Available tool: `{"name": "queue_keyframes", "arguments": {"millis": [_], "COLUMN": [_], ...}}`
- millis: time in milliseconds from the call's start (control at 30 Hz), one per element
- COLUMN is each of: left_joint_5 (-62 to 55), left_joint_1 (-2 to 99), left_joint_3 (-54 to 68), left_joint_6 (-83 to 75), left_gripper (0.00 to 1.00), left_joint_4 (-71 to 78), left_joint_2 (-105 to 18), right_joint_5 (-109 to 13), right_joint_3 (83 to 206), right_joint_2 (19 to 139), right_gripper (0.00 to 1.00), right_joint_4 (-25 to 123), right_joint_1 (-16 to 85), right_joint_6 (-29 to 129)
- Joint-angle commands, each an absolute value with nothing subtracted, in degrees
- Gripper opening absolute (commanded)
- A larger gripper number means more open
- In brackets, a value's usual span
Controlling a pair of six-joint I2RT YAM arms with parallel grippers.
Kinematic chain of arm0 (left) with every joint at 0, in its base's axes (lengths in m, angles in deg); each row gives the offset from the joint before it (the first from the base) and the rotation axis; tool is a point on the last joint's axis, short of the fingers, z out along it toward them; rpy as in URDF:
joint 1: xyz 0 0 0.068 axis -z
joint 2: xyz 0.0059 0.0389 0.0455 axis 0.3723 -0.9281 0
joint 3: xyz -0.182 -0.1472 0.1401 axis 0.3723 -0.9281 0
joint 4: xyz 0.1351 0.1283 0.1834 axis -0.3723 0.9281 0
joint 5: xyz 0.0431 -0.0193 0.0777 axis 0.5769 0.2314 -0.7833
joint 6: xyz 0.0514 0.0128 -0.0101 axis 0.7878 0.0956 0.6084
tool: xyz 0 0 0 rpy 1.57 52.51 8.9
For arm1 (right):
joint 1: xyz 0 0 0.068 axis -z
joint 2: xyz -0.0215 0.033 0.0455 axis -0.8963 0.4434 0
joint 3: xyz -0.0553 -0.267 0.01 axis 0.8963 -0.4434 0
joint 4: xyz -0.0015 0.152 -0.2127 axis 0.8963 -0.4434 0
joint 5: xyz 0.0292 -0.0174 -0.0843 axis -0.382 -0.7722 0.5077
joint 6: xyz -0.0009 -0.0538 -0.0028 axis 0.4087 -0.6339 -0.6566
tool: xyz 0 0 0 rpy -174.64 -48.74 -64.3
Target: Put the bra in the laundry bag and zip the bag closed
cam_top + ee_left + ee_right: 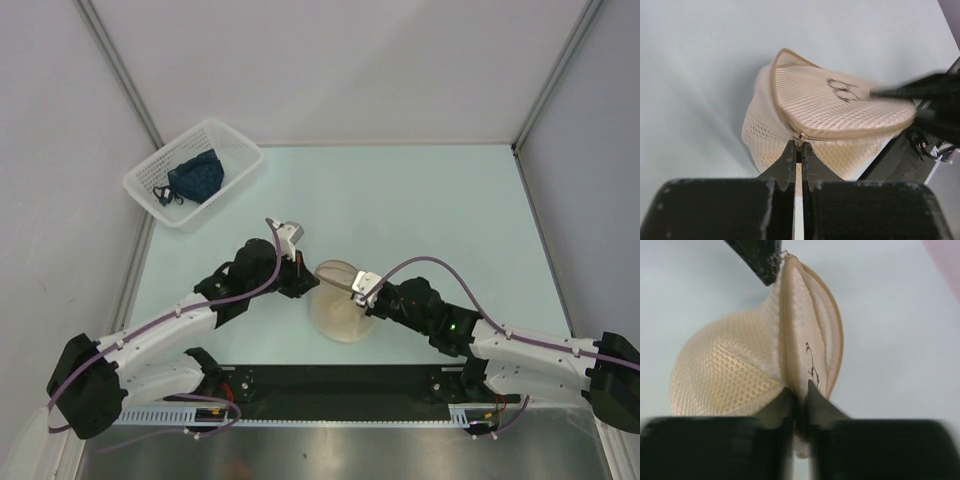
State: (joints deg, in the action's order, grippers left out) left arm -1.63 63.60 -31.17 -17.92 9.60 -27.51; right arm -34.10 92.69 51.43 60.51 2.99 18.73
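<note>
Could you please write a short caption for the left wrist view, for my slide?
Left gripper shut on the small zip pull of a round cream-beige mesh laundry bag, lid partly raised.

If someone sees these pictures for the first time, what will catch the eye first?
The cream mesh laundry bag, near the middle of the top view, is pinched from both sides: the left gripper at its zip, the right gripper on the edge of the raised lid. Next comes the white slatted basket at the far left, with a dark blue garment inside.
</note>
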Motion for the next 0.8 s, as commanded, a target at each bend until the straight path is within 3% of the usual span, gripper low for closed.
{"name": "queue_keyframes", "arguments": {"millis": [0, 67, 333, 433, 533, 767], "left_joint_5": [1.0, 1.7, 4.9, 5.8, 6.3, 6.5], "left_joint_1": [61.2, 61.2, 61.4, 61.8, 62.5, 64.1], "left_joint_3": [-28.2, -27.9, -26.3, -25.9, -25.3, -24.4], "left_joint_6": [-16.2, -16.3, -17.4, -17.6, -17.6, -16.3], "left_gripper": [0.00, 0.00, 0.00, 0.00, 0.00, 0.00], "left_joint_4": [9.0, 9.3, 10.1, 10.3, 10.6, 12.4], "left_joint_2": [-24.4, -23.7, -21.9, -22.4, -22.9, -22.2], "right_joint_5": [-33.6, -33.4, -35.0, -36.3, -36.7, -36.1], "right_joint_3": [96.3, 101.8, 112.0, 114.9, 117.5, 117.9], "right_joint_2": [51.3, 52.2, 47.0, 50.3, 56.9, 64.8], "right_gripper": [0.55, 0.69, 0.73, 0.70, 0.54, 0.51], "right_joint_4": [58.5, 51.3, 38.5, 40.0, 41.6, 47.2], "right_joint_1": [5.3, 5.0, -0.2, -0.7, -0.7, -0.8], "right_joint_6": [20.9, 23.0, 27.4, 28.3, 28.5, 26.6]}}
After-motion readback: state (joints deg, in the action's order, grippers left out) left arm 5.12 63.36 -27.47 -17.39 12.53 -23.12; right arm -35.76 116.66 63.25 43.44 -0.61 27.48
